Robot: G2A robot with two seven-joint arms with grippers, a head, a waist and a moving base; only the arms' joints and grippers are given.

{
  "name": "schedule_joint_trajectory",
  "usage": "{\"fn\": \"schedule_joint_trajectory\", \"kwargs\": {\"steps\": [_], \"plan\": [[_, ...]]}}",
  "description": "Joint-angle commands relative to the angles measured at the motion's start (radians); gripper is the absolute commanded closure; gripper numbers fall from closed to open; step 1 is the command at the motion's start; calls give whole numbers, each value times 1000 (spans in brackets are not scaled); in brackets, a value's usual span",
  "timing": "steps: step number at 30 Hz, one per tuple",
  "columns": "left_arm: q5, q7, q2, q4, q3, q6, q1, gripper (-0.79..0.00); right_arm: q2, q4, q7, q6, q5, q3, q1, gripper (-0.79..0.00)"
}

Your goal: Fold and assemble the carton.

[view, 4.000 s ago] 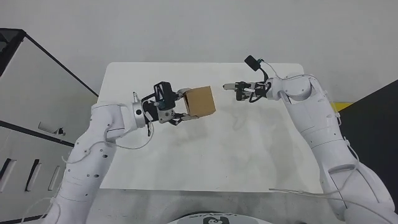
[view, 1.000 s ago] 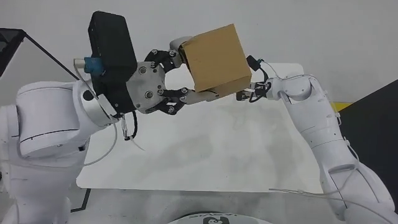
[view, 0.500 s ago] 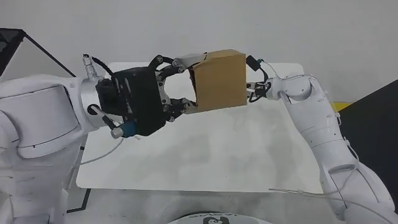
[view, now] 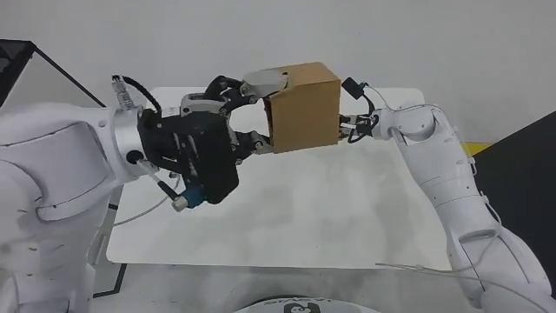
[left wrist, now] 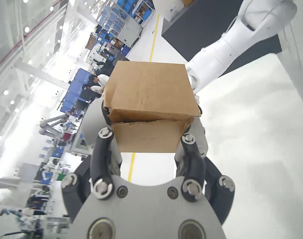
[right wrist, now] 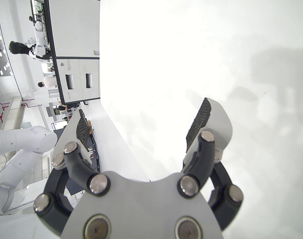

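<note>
1. While the left gripper (view: 264, 115) is clamping the carton (view: 304, 109) from two opposite sides, it is holding the box lifted clear of the table (view: 347, 226). The grip is sitting at the carton's left end, probably so that the other faces are lying free for folding.
2. Seen from the left wrist, the fingers (left wrist: 93, 120) are pressing the side walls just where a flap (left wrist: 146, 138) with a ragged edge is lying across the near face. I am judging that the squeeze is holding the body square and that flap tucked in, though a thin gap is showing along the seam.
3. Further right, the right gripper (right wrist: 144, 118) is hovering over the table, spread wide with nothing between its ribbed pads (right wrist: 199, 115), well below the carton. It is not touching the cardboard. It is likely waiting to press or tuck a flap.
4. As for writing, the carton's visible faces are showing plain brown board, and I am finding no label or print on them that can be read.
</note>
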Motion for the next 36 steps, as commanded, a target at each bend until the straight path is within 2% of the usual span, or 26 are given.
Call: {"fn": "schedule_joint_trajectory", "kwargs": {"steps": [1,5,12,15,17,21,24,30,36], "plan": [[148,91,4,0,38,-6,-30,0,0,0,0,0,0,0,0,-785],[345,270,7,0,55,2,-32,0,0,0,0,0,0,0,0,-785],[359,280,7,0,55,9,-27,0,0,0,0,0,0,0,0,-785],[423,348,8,0,63,13,-60,0,0,0,0,0,0,0,0,-785],[540,429,13,0,87,-6,-114,0,0,0,0,0,0,0,0,-785],[787,596,30,0,132,-2,-158,0,0,0,0,0,0,0,0,-785],[1011,759,51,0,177,9,-196,0,0,0,0,0,0,0,0,-785],[1253,960,90,0,173,131,-135,0,0,0,0,0,0,0,0,-785],[1276,1021,110,0,120,184,-60,0,0,0,0,0,0,0,0,-785]]}}
